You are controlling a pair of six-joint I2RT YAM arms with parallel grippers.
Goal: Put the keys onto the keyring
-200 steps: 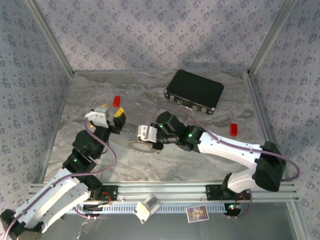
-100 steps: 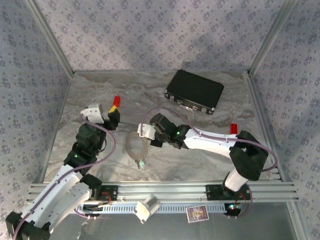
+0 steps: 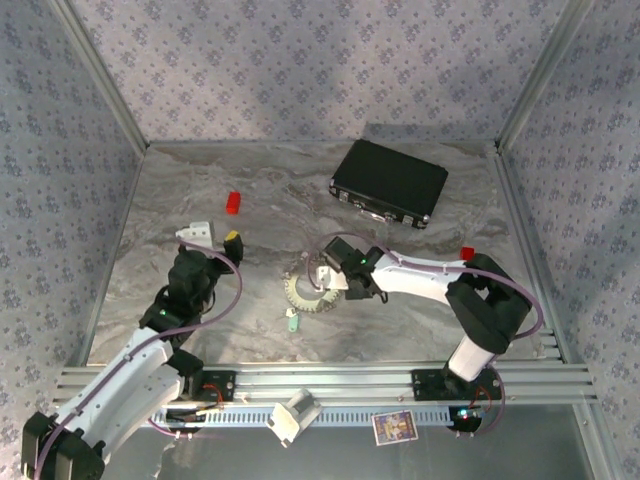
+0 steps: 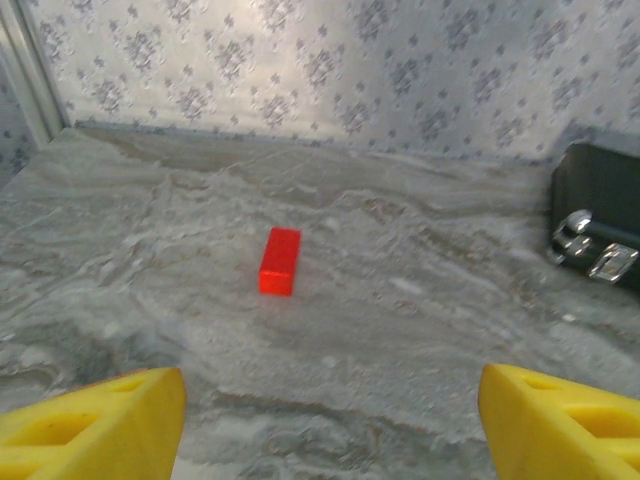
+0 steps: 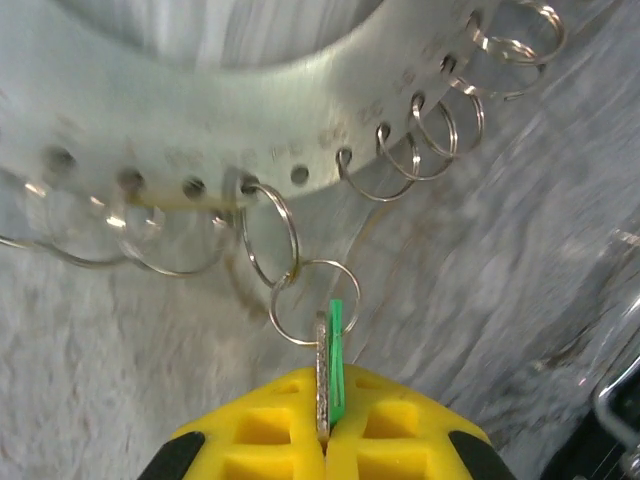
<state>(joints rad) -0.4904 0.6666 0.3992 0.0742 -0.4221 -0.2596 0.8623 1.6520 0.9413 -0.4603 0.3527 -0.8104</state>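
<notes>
Right fingers [image 5: 260, 440] clamp a green-headed key [image 5: 335, 345] — chained by small rings [image 5: 310, 300] to the keyring [image 5: 200, 120]. Left fingers [image 4: 90, 430], left of the keyring, stand spread wide.

The keyring [image 5: 200, 110] is a flat silvery band pierced with holes, small split rings [image 5: 440, 120] hanging from them; it lies flat on the surface [image 3: 400, 330]. One green-headed key [image 5: 336, 335] hangs from two linked rings, pinched edge-on between yellow fingers [image 5: 390, 430]. A second key [image 3: 291, 323] lies just beside the band's near rim.
</notes>
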